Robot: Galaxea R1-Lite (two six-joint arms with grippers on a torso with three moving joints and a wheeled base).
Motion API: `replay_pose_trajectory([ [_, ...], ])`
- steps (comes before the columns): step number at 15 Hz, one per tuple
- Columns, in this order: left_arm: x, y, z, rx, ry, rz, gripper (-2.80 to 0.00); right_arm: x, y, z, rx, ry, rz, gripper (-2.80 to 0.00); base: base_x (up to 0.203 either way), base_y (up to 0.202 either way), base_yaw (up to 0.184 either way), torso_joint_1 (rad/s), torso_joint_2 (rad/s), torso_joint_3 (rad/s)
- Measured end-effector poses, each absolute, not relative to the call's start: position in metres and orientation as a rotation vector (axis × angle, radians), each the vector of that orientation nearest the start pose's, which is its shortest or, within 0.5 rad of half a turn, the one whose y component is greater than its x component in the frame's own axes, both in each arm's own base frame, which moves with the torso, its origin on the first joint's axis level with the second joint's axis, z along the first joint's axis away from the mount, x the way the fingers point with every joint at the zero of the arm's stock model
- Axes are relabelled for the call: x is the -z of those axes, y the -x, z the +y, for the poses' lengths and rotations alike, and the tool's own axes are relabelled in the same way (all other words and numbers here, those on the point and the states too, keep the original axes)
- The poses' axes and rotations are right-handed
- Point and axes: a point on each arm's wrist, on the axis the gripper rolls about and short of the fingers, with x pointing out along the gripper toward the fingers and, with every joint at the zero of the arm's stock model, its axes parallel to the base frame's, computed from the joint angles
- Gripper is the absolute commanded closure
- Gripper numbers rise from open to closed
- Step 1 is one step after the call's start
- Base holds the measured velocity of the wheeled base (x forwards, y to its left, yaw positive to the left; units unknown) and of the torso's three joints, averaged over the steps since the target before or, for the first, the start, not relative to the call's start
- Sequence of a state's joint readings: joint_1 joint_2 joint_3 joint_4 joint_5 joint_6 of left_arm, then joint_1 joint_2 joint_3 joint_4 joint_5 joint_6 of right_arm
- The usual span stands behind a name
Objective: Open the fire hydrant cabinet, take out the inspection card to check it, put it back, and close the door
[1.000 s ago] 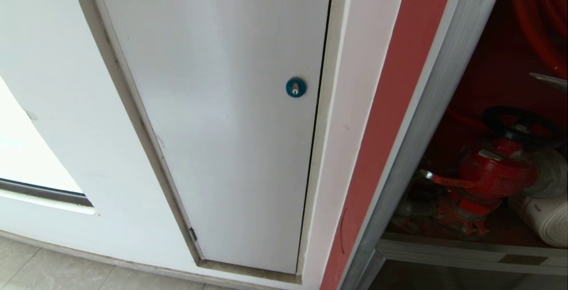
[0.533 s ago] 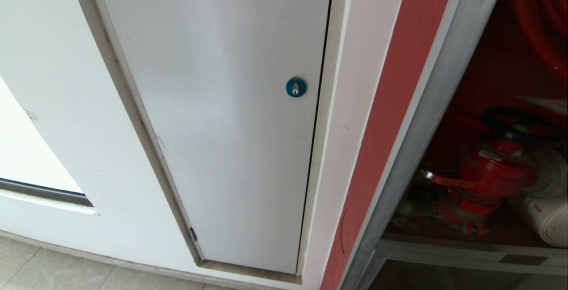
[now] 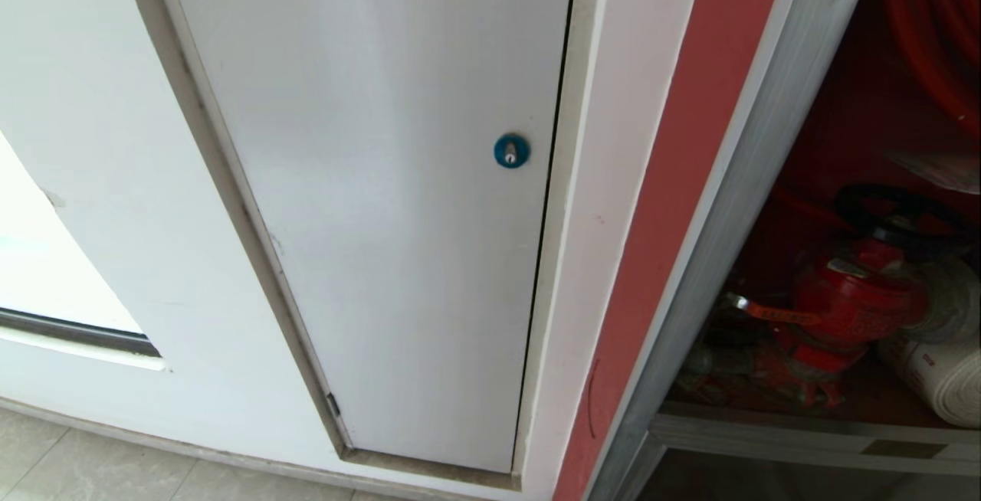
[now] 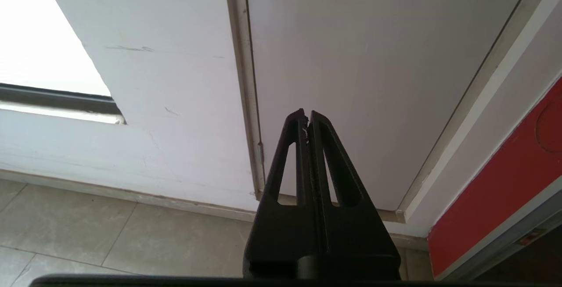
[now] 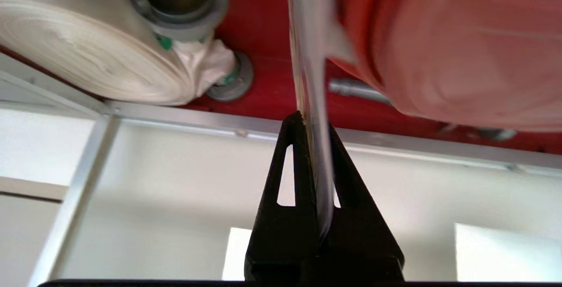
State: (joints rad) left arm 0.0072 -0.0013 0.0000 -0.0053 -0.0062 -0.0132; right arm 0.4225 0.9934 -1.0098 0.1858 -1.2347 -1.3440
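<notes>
The fire hydrant cabinet [image 3: 774, 202] stands open, its door swung open. The right pincer [image 5: 314, 122] is clenched on the inspection card [image 5: 307, 59], seen edge-on. Over the last second the card's pale corner has dropped slightly, now just above the red valve [image 3: 851, 294], likely being carried or returned. The left pincer [image 4: 306, 118] hangs clenched and empty, well left of the valve.

My end effectors: matte black plastic.
Left end effector [image 4: 307, 116] and right end effector [image 5: 314, 122]: tapered fingers, each with a long triangular cutout.
</notes>
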Motion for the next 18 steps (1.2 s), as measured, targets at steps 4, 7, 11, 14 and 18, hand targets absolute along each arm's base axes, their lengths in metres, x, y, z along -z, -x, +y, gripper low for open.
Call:
replay_pose_trajectory([
  [4, -0.076, 0.023, 0.000, -0.001, 0.013, -0.007, 0.00, -0.299, -0.108, 0.009, 0.589, 1.391, 0.700, 0.00, 0.000, 0.000, 0.000, 0.000, 0.00, 0.000],
  [7, -0.076, 0.023, 0.000, -0.002, 0.013, -0.007, 0.00, -0.289, -0.115, -0.002, 0.563, 1.371, 0.729, 0.00, 0.000, 0.000, 0.000, 0.000, 0.00, 0.000],
  [11, -0.076, 0.023, 0.000, -0.001, 0.013, -0.007, 0.00, -0.281, -0.130, -0.017, 0.483, 1.318, 0.714, 0.00, 0.000, 0.000, 0.000, 0.000, 0.00, 0.000],
  [14, -0.076, 0.023, 0.000, -0.001, 0.013, -0.007, 0.00, -0.280, -0.142, -0.025, 0.433, 1.296, 0.673, 0.00, 0.000, 0.000, 0.000, 0.000, 0.00, 0.000],
  [18, -0.076, 0.023, 0.000, -0.001, 0.013, -0.007, 0.00, -0.279, -0.161, -0.039, 0.426, 1.309, 0.636, 0.00, 0.000, 0.000, 0.000, 0.000, 0.00, 0.000],
])
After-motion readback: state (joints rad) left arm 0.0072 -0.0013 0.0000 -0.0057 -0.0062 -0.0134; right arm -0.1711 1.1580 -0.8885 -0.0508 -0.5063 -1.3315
